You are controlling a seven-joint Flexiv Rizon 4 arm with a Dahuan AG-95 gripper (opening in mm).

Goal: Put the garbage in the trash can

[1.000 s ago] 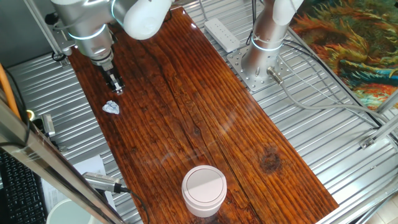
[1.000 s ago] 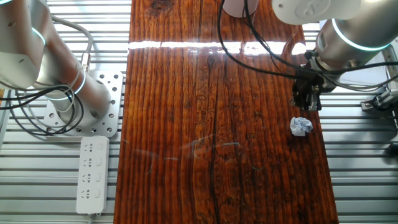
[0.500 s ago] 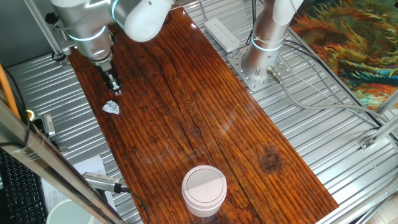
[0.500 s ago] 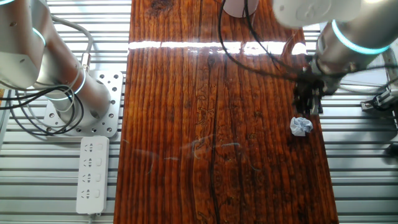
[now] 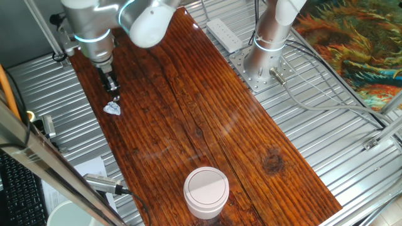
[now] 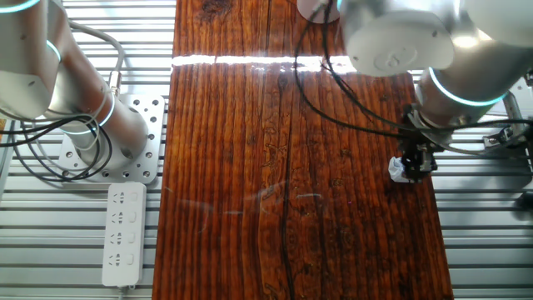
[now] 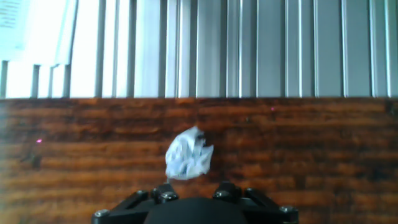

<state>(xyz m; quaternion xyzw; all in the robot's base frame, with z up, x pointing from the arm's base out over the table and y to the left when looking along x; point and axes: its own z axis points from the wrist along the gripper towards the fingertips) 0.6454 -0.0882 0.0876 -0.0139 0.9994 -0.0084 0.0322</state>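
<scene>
Gripper (image 5: 113,94) has descended and shifted toward the garbage (image 5: 114,109) since the earlier frames; its tip now sits just above the wad. Fingers are partly open. Arm points straight down near the wooden table's (image 5: 188,113) edge. Garbage lies on the table. Trash can (image 5: 206,191) stands well apart, lid level.

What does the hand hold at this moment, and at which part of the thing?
Nothing is held. The hand hangs just above the garbage, which lies on the wooden table. In the hand view the wad sits free, ahead of the fingers.
</scene>
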